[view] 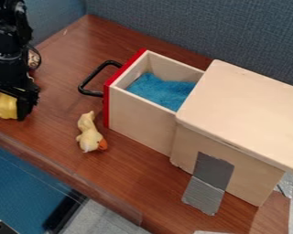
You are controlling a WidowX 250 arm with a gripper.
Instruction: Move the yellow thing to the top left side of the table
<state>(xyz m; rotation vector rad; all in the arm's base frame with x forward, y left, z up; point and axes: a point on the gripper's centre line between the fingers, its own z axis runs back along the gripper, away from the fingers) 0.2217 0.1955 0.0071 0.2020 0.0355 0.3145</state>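
The black two-finger tool [8,109] is at nine o'clock of the view, narrowed on a chunky yellow block [6,106] that sits between its fingers, longer side running roughly twelve to six. Whether the block touches the brown wooden worktop [133,160] I cannot tell. The coming move turns on the far left corner, which lies toward one o'clock from the tool. A round patterned thing [34,59] lies that way too, beside the arm, and the black drawer handle [88,82] is toward two, so the carry likely needs some lift.
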